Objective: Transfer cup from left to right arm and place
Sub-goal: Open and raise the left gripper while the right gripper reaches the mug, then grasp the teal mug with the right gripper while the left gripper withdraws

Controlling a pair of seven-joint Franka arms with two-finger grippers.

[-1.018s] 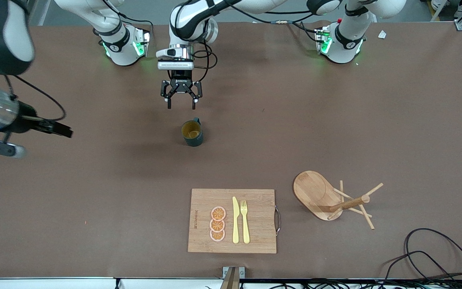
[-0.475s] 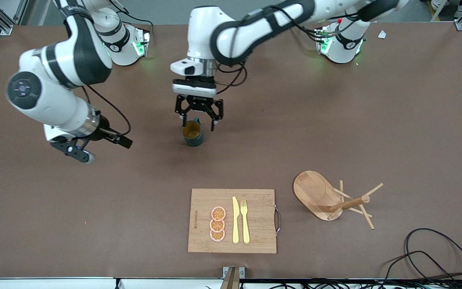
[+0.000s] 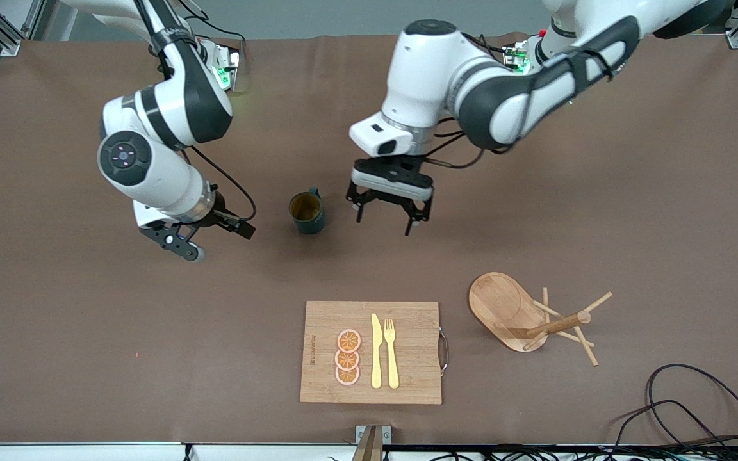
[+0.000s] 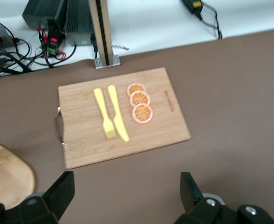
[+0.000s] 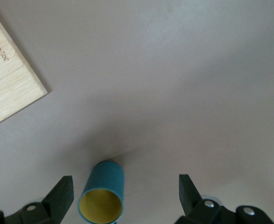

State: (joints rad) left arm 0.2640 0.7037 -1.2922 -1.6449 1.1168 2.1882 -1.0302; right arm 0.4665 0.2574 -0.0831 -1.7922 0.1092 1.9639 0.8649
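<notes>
The cup (image 3: 307, 213) stands upright on the bare table (image 3: 599, 192), farther from the front camera than the cutting board (image 3: 372, 352), with its open mouth up and its small handle turned toward the robots' bases. Nothing holds it. The left gripper (image 3: 387, 221) hangs just beside the cup, on the side toward the left arm's end of the table, fingers spread wide and empty; its own camera looks past the cup at the cutting board with its knife (image 4: 119, 113), fork (image 4: 104, 113) and orange slices (image 4: 139, 102). That offset suggests it is not yet lined up for a grasp. The right gripper (image 3: 205, 234) is still high near the cup on the side toward the right arm's end, also wide open and empty, the cup showing between its fingers (image 5: 62, 196) in its wrist view, probably moving in to grasp the cup. A wooden peg rack (image 3: 535, 317) lies tipped beside the cutting board
</notes>
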